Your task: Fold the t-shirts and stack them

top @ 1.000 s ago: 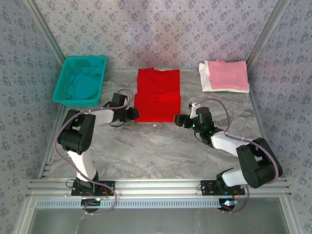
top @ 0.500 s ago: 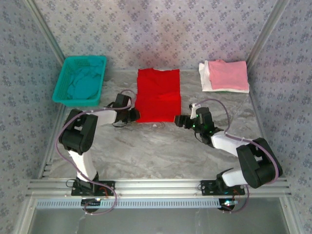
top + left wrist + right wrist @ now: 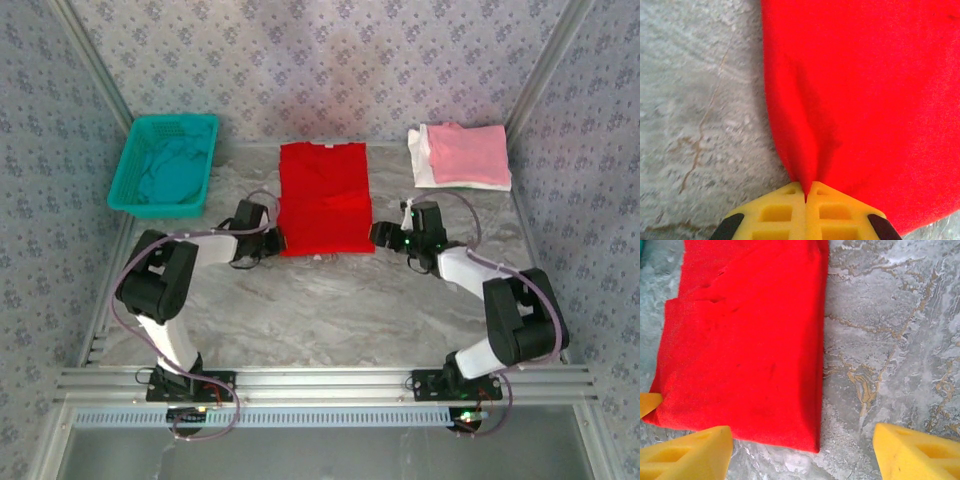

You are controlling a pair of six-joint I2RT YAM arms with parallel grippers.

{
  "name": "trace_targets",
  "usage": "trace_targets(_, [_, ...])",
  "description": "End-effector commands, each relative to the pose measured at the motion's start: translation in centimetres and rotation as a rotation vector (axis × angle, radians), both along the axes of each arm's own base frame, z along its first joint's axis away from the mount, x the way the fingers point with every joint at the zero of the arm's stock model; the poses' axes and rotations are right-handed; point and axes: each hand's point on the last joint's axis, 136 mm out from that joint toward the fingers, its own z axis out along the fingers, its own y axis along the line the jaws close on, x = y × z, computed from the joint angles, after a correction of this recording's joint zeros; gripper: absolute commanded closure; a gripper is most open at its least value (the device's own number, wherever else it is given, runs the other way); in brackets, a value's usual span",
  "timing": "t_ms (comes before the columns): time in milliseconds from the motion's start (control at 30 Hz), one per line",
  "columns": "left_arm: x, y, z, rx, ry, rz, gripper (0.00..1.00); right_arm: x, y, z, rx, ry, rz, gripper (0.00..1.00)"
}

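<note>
Since a second ago the right claw (image 3: 378, 235) has moved only slightly near the red t-shirt's (image 3: 322, 195) near right corner, and the shirt's near half looks much the same. The left claw (image 3: 272, 240) has barely shifted.

From the top camera, the red t-shirt lies spread on the tabletop (image 3: 330, 300) between the two claws. Its near left corner is at the left claw and its near right edge is just beside the right claw. Beyond the right claw and to its right, a folded pink t-shirt (image 3: 467, 152) lies on a white t-shirt (image 3: 424, 172). Beyond the left claw and to its left, a teal t-shirt (image 3: 168, 175) sits crumpled in a teal basket (image 3: 170, 120).

At the left wrist, the left claw (image 3: 806, 197) is clenched on the red t-shirt (image 3: 865, 100), its yellow pads pressed together with a pinch of cloth rising from between them into a ridge. Grey marbled tabletop (image 3: 700, 100) lies to the claw's left.

At the right wrist, the right claw (image 3: 802, 450) is released, its yellow fingertips (image 3: 690, 450) spread wide and holding nothing. The red t-shirt (image 3: 740, 350) lies ahead of the left fingertip, its folded corner reaching just into the gap. Bare tabletop (image 3: 890, 340) lies ahead of the right fingertip.
</note>
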Motion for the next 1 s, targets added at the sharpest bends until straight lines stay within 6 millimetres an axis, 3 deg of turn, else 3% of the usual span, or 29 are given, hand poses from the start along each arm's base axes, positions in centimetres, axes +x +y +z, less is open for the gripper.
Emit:
trace_targets(0, [-1.4,1.3,-0.8,0.025,0.036,0.007,1.00,-2.1,0.2,-2.3,-0.017,0.197,0.022,0.27])
trace_targets(300, [-1.7,1.8,-0.5,0.014,0.036,0.003,1.00,-1.9,3.2,-4.1,-0.021,0.291,0.085,0.40])
trace_targets(700, [-2.0,1.7,-0.8,0.000,0.038,0.000,1.00,-1.2,5.3,-5.8,-0.035,0.325,0.090,0.49])
trace_targets(967, [-1.7,2.0,-0.6,-0.011,0.030,0.013,1.00,-2.0,6.3,-5.9,-0.029,0.339,0.107,0.64])
